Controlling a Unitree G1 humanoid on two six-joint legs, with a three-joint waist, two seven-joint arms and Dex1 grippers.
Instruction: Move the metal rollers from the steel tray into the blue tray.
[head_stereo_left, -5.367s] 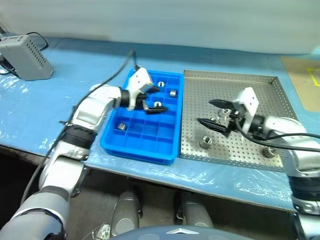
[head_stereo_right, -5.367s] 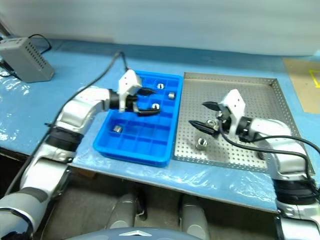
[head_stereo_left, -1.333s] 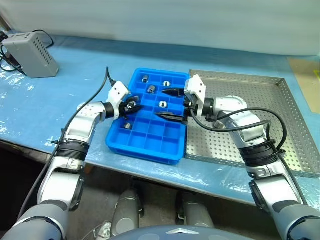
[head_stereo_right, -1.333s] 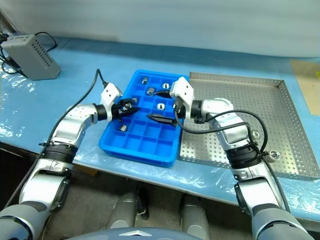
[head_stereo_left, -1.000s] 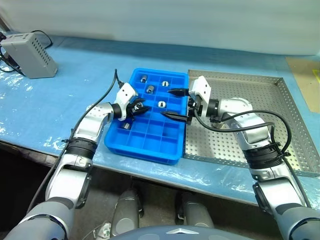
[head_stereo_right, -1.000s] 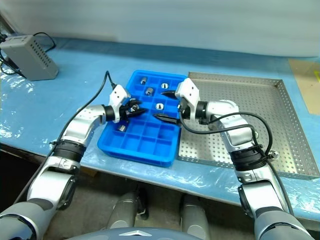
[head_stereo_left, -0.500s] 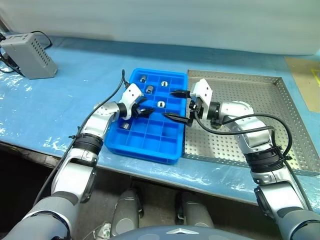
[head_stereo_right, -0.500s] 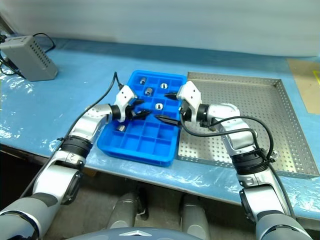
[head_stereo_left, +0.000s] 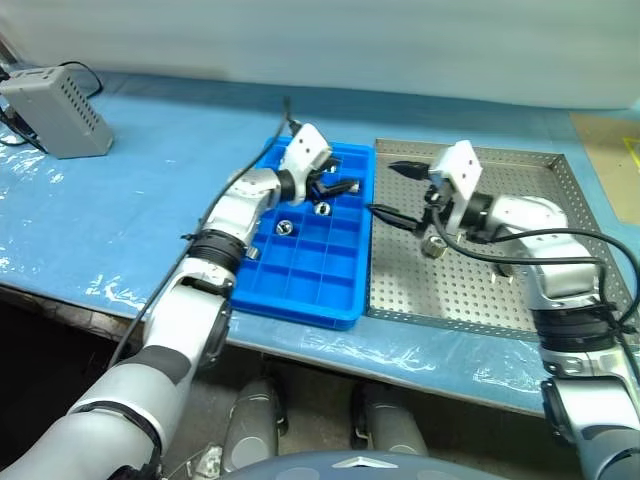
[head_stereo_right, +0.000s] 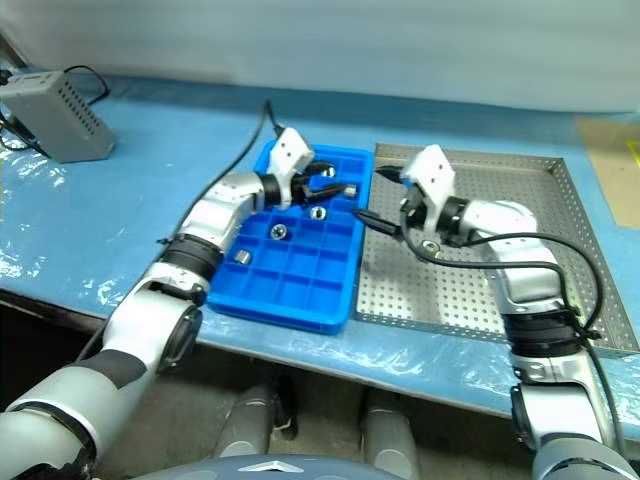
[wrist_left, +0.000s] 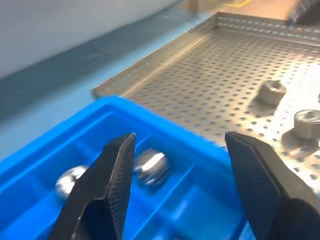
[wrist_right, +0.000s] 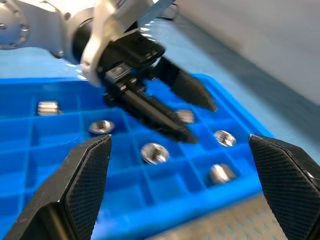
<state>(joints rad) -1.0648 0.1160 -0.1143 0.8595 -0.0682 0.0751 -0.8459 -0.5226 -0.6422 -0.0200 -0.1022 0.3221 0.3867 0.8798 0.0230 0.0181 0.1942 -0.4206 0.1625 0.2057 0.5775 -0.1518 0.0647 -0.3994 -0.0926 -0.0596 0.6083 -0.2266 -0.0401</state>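
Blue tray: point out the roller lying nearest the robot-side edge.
The roller in the leftmost column, sitting alone; all the others lie farther back, toward the left gripper.

From the head we look forward and down on the blue tray (head_stereo_left: 310, 240) in both eye views, which share almost the same scene. Our left wrist camera sits close over the blue tray's far corner, facing across to the steel tray (wrist_left: 225, 65). Our right wrist camera looks back across the blue tray from the steel tray's side, close up.
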